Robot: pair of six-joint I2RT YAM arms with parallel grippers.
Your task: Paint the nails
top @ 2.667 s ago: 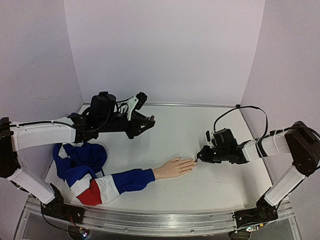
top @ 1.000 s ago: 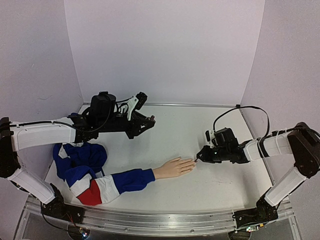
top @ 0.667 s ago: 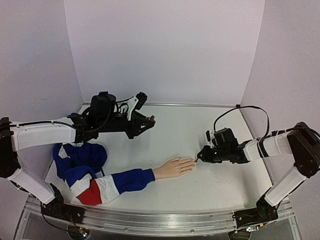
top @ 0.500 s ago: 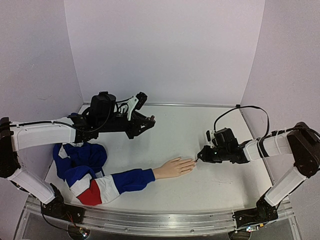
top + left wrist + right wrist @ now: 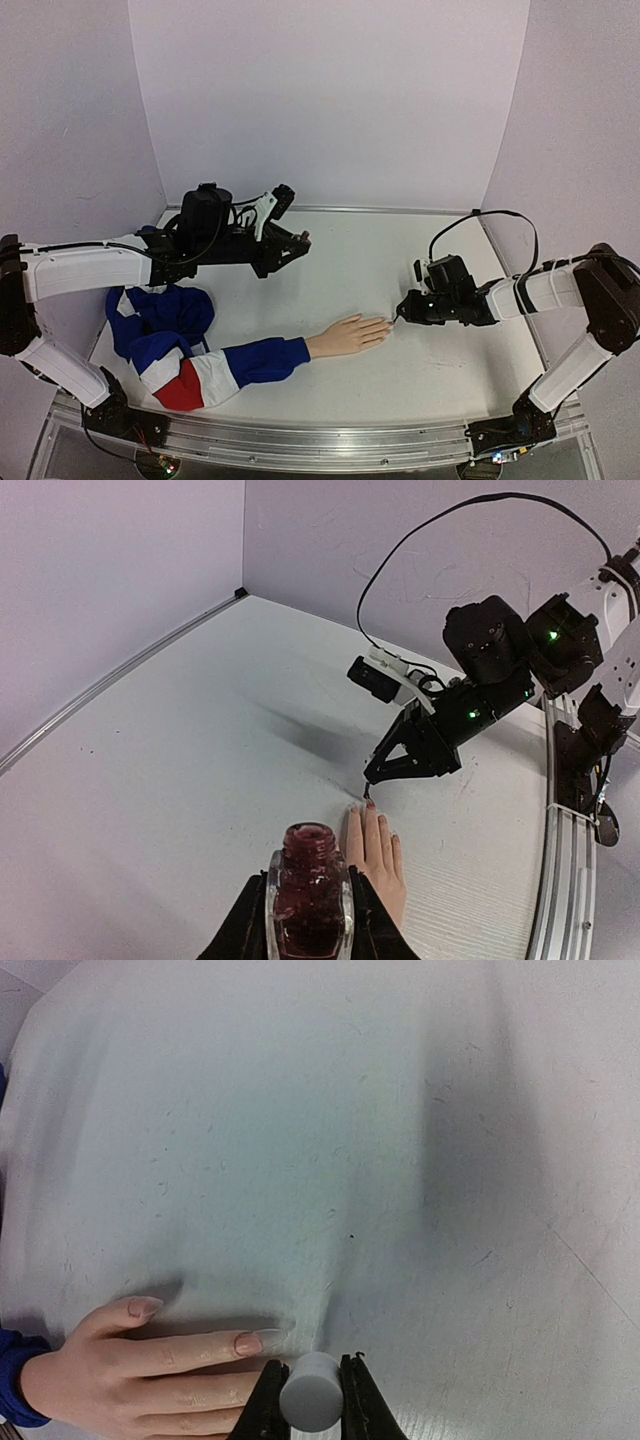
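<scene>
1. Right gripper (image 5: 401, 309), centre right of the overhead view, is pinched narrowly on a pale grey cap (image 5: 311, 1404). Its thin brush (image 5: 368, 795) reaches the fingertips of the mannequin hand (image 5: 343, 335).
2. The nails (image 5: 248, 1343) lie at lower left of the right wrist view, just beside the cap.
3. Left gripper (image 5: 297, 240), upper left, clamps an upright, uncapped bottle (image 5: 308, 885) of dark red polish.
4. White table (image 5: 350, 265) spreads between the grippers, which are well apart.

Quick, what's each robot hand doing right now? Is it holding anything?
Left gripper: closed, holding the open nail polish bottle.
Right gripper: closed, holding the pale cap.
</scene>
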